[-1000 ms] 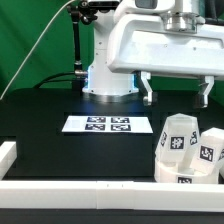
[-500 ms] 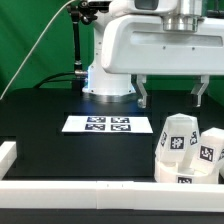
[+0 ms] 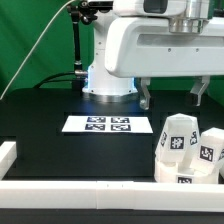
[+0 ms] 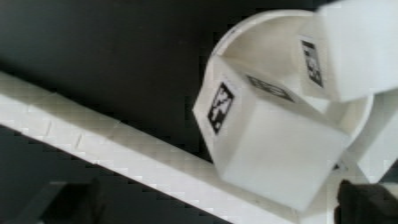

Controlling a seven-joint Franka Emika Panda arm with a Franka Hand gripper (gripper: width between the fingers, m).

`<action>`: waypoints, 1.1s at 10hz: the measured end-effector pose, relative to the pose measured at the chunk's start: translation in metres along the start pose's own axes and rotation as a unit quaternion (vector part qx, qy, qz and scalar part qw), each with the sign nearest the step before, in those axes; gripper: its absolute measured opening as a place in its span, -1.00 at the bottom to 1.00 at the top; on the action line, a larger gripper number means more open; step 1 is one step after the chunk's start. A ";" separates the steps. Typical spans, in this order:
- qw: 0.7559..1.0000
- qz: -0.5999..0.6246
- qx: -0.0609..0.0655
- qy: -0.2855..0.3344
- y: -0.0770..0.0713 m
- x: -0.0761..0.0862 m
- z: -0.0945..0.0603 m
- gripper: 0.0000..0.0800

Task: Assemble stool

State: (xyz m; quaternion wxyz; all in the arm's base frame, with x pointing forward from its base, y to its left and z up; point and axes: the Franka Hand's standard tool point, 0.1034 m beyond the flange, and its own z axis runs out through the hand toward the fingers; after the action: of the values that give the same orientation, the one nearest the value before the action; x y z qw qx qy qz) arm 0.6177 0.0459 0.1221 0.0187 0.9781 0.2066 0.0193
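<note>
Claw (image 3: 171,95) spread wide, empty, hung above tagged stool legs (image 3: 190,150) clustered on black surface (image 3: 50,120) beside white border rail (image 3: 90,192). Descent best centred over one leg (image 4: 267,110), neighbours left undisturbed.

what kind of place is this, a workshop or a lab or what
Most likely a robotics lab test bench: a black table fenced by white border rails, a marker board of printed tags lying flat, tagged white stool parts, and a green backdrop.
</note>
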 end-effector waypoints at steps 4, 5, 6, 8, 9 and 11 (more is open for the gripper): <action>0.995 -0.101 -0.006 0.002 0.005 0.000 0.002 0.62; 0.989 -0.149 -0.010 -0.001 0.006 -0.001 0.002 0.62; 0.979 -0.205 -0.014 -0.005 0.006 -0.001 0.004 0.62; 0.950 -0.312 -0.014 -0.014 0.004 -0.002 0.008 0.62; 0.938 -0.346 -0.012 -0.019 0.006 -0.003 0.011 0.62; 0.921 -0.389 -0.014 -0.022 0.009 -0.005 0.010 0.62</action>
State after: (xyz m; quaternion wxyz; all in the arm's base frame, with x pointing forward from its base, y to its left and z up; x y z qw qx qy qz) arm 0.6175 0.0358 0.1119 0.0433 0.8206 0.5698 -0.0081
